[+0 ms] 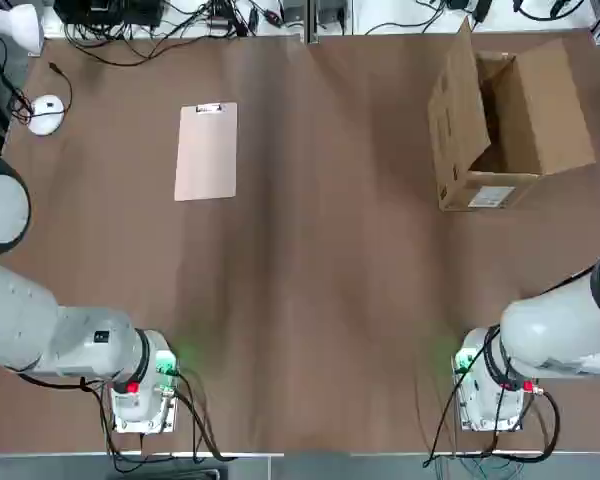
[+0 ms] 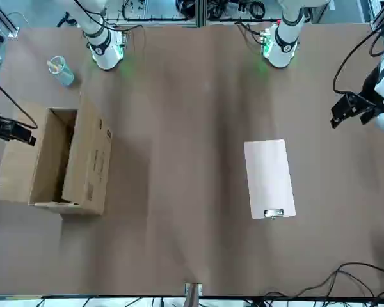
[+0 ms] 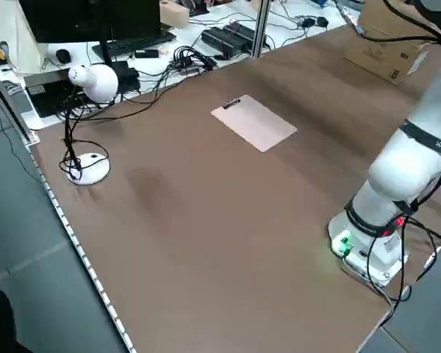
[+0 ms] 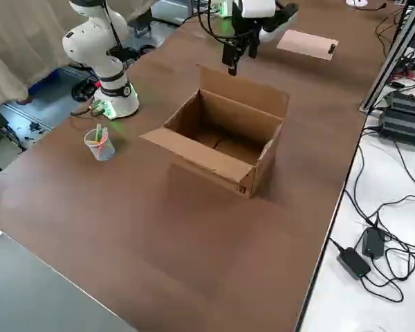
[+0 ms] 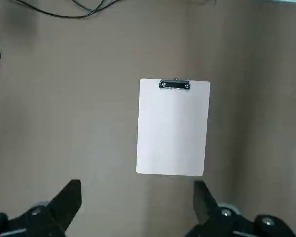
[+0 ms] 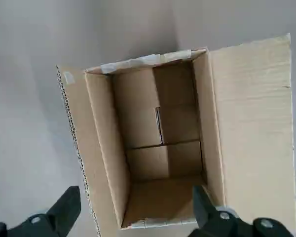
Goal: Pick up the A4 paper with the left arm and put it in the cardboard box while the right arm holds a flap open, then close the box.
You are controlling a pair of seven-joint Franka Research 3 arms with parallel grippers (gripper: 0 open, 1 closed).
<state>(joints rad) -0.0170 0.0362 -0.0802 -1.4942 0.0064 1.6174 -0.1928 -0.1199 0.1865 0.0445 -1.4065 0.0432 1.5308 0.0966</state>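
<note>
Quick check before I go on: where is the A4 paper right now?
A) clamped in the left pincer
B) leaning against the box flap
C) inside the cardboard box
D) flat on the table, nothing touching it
D: the A4 paper lies flat on the table, well apart from the cardboard box, and the left pincer hangs open above it, holding nothing.

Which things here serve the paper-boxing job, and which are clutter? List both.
Job: A4 paper, flat on the table; cardboard box, open; left gripper above the paper, jaws open; right gripper above the box, jaws open.
Clutter: plastic cup; desk lamp; cables.
</note>
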